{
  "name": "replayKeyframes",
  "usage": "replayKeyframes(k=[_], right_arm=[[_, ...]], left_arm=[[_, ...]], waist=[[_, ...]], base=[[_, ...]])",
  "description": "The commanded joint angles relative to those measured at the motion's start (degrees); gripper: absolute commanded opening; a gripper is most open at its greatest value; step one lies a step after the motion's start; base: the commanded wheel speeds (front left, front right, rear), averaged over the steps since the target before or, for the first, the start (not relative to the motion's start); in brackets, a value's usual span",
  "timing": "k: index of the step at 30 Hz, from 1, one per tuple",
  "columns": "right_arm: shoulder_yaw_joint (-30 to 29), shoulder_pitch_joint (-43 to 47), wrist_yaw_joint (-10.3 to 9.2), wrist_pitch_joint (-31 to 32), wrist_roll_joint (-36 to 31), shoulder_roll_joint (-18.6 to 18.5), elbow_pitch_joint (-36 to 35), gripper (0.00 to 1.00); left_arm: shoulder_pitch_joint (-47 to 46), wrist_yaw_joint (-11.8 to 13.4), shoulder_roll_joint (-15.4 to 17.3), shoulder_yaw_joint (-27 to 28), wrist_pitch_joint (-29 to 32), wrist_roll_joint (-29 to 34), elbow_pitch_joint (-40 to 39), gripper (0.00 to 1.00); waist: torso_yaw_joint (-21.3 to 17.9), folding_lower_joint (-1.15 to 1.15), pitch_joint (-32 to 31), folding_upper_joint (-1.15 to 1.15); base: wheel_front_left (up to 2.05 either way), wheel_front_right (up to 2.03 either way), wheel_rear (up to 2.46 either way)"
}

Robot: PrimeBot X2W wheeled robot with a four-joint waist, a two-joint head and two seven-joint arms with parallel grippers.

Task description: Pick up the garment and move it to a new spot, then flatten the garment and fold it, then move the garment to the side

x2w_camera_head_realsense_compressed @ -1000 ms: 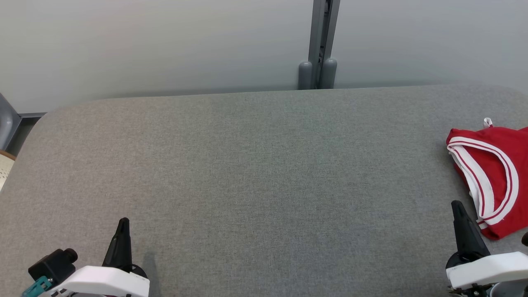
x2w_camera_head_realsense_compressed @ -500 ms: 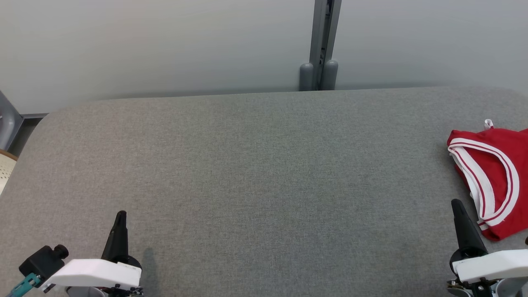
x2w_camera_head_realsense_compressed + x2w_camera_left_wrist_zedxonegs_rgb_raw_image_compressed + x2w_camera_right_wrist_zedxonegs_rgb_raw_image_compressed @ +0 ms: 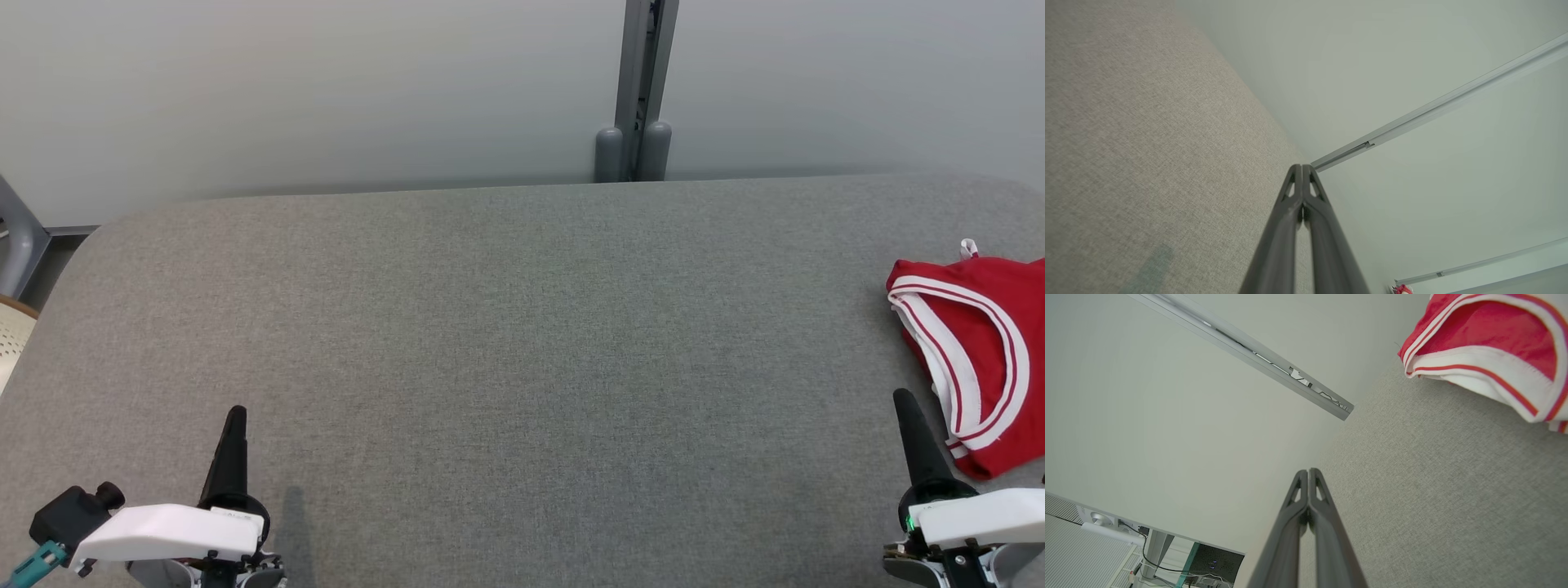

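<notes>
A red garment (image 3: 980, 343) with white striped trim lies bunched at the right edge of the grey padded table (image 3: 506, 343); part of it runs out of the head view. The right wrist view has the garment (image 3: 1490, 347) at its upper right, on the grey fabric. My right gripper (image 3: 902, 400) is shut and empty, just left of the garment's near corner and apart from it; its tips (image 3: 1308, 471) press together. My left gripper (image 3: 237, 412) is shut and empty over the table's near left, far from the garment, fingers closed (image 3: 1301, 167).
A pale wall stands behind the table with a grey vertical post (image 3: 637, 90) at its middle. A grey frame (image 3: 16, 237) and a beige object (image 3: 12, 335) sit past the table's left edge.
My left gripper has risen slightly and my right gripper has barely moved, both staying shut. The head view shifted a little. The garment lies as before.
</notes>
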Motion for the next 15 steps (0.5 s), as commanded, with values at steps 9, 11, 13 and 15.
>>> replayKeyframes(k=[9,11,13,15], right_arm=[[-0.40,-1.83,0.02,1.03,6.34,-0.57,0.51,0.00],[-0.42,-1.99,0.02,1.09,7.43,-0.57,0.70,0.00],[-0.44,-2.16,0.02,1.25,8.60,-0.58,0.88,0.00],[-0.47,-2.32,0.02,1.46,9.69,-0.58,1.05,0.00]], left_arm=[[-2.09,-1.39,-0.22,1.58,1.56,-5.76,-0.25,0.00],[-2.25,-1.50,-0.34,1.79,1.86,-6.66,-0.22,0.00],[-2.41,-1.74,-0.45,2.02,2.10,-7.72,-0.18,0.00],[-2.54,-1.99,-0.55,2.24,2.41,-8.77,-0.15,0.00]], waist=[[0.15,0.00,-0.17,0.00],[0.18,0.00,-0.20,0.00],[0.21,0.00,-0.24,0.00],[0.24,0.00,-0.27,0.00]], base=[[0.00,0.00,0.00],[0.00,0.00,0.00],[0.00,0.00,0.00],[0.00,0.00,0.00]])
